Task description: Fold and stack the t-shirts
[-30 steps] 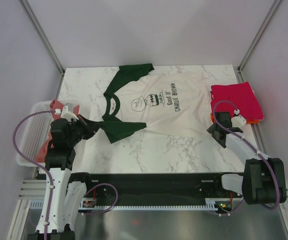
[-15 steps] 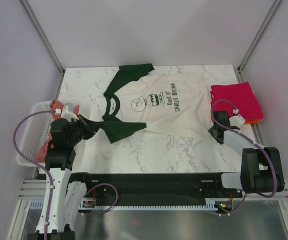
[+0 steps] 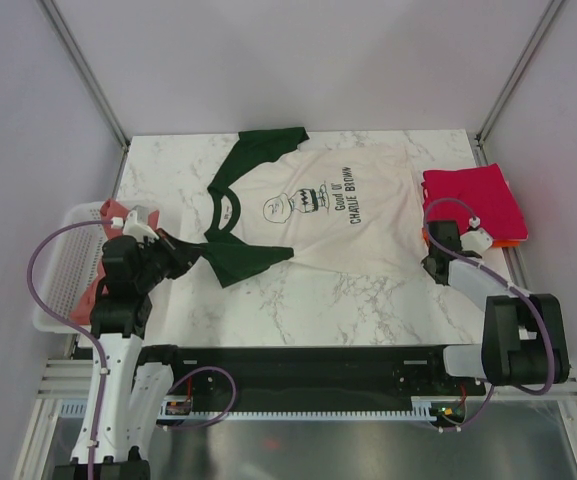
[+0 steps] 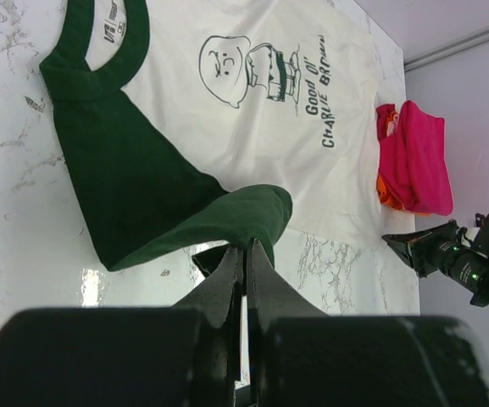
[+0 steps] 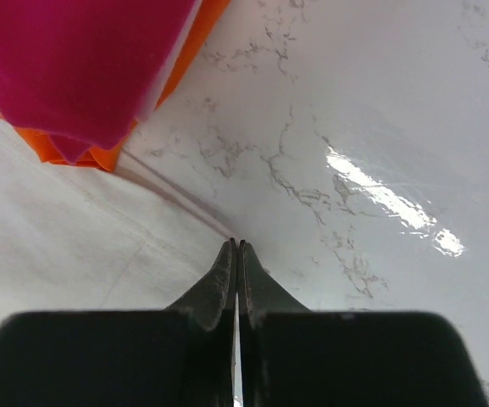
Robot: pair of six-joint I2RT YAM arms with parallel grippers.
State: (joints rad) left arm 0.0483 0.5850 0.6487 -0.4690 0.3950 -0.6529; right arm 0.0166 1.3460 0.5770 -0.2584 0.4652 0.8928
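The cream t-shirt (image 3: 358, 225) with dark green sleeves and a Charlie Brown print lies spread on the marble table. My left gripper (image 3: 193, 250) is shut on the near green sleeve (image 4: 142, 195), whose cuff is lifted and curled over the fingertips of that gripper (image 4: 247, 243). My right gripper (image 3: 430, 262) is low on the table at the shirt's near hem corner. In the right wrist view this gripper (image 5: 236, 243) is shut with its tips pinching the cream hem edge (image 5: 75, 246). A folded magenta t-shirt (image 3: 473, 200) lies on an orange one (image 5: 100, 153) just beyond it.
A white lattice basket (image 3: 63, 270) hangs off the table's left edge, with a salmon-pink t-shirt (image 3: 111, 212) in it. Metal frame posts rise at the back corners. Bare marble (image 3: 328, 305) lies between the shirt and the near edge.
The right gripper has moved in to the shirt's near hem corner and closed from wide open to shut. The left gripper has kept still, holding the sleeve.
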